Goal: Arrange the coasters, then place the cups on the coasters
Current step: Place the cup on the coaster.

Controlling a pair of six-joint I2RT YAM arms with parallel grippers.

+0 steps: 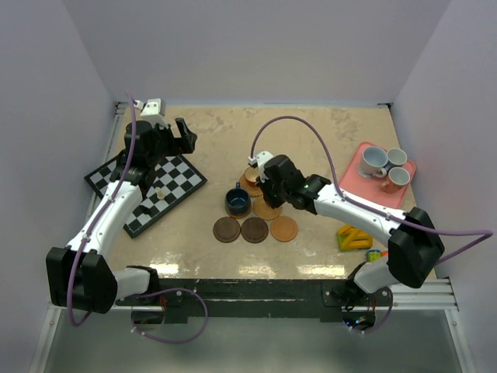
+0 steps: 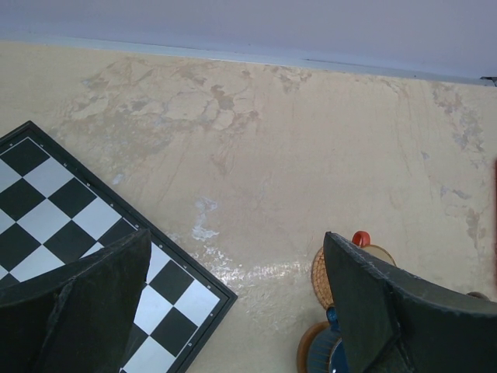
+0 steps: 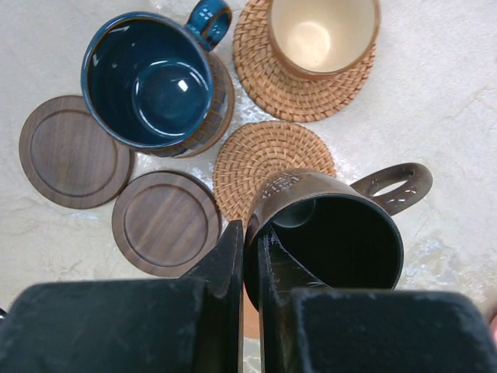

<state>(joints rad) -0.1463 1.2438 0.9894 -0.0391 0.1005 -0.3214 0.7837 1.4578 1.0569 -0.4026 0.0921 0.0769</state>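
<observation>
My right gripper (image 3: pixel 250 233) (image 1: pixel 272 184) is shut on the rim of the black cup (image 3: pixel 334 233), one finger inside and one outside. The cup hangs tilted over a woven tan coaster (image 3: pixel 264 155). The dark blue cup (image 3: pixel 147 81) (image 1: pixel 238 202) sits on a brown coaster to the left. The orange-tan cup (image 3: pixel 322 31) stands on another woven coaster (image 3: pixel 299 89). Two dark brown coasters (image 3: pixel 70 151) (image 3: pixel 165 221) lie bare. Three pale cups (image 1: pixel 384 165) stand on the pink tray. My left gripper (image 1: pixel 175 137) (image 2: pixel 237 311) hangs open and holds nothing, near the chessboard's far corner.
A black-and-white chessboard (image 1: pixel 147 186) (image 2: pixel 70 225) lies at the left with a small piece on it. The pink tray (image 1: pixel 363 183) sits at the far right. A yellow object (image 1: pixel 353 237) and a small coloured cylinder (image 1: pixel 374 255) lie near the right arm's base.
</observation>
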